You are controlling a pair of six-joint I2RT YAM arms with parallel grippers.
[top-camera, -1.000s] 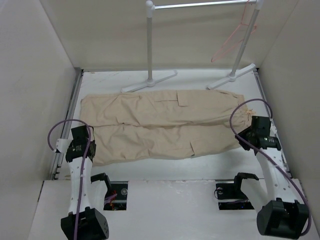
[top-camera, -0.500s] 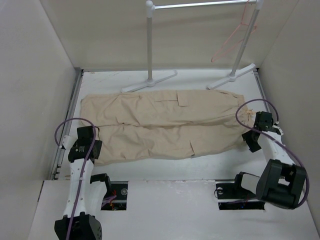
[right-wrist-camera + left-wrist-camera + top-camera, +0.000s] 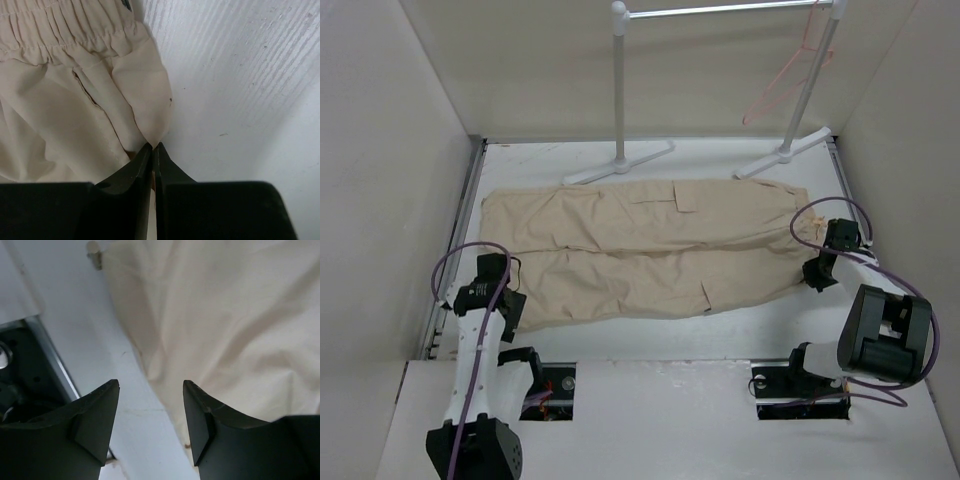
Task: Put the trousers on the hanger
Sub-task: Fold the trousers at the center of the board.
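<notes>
The beige trousers (image 3: 640, 250) lie flat across the table, waist to the right and leg ends to the left. The pink hanger (image 3: 782, 85) hangs from the right end of the rack's rail at the back. My left gripper (image 3: 506, 303) is open at the near leg's cuff. In the left wrist view its jaws (image 3: 151, 390) straddle the cloth's edge (image 3: 240, 315) over the white table, one on each side. My right gripper (image 3: 816, 276) is shut on the near corner of the waist. In the right wrist view the trousers' corner (image 3: 150, 107) is pinched between the tips (image 3: 152, 146).
A white rack stands at the back on two posts (image 3: 619, 90) with feet reaching toward the trousers. Beige walls close in left, right and back. A metal strip (image 3: 470, 200) runs along the table's left edge. Two dark openings (image 3: 552, 385) lie by the arm bases.
My left gripper has opened at the cuff. My right gripper has shut on the waist corner, and the right arm has folded down to the right.
</notes>
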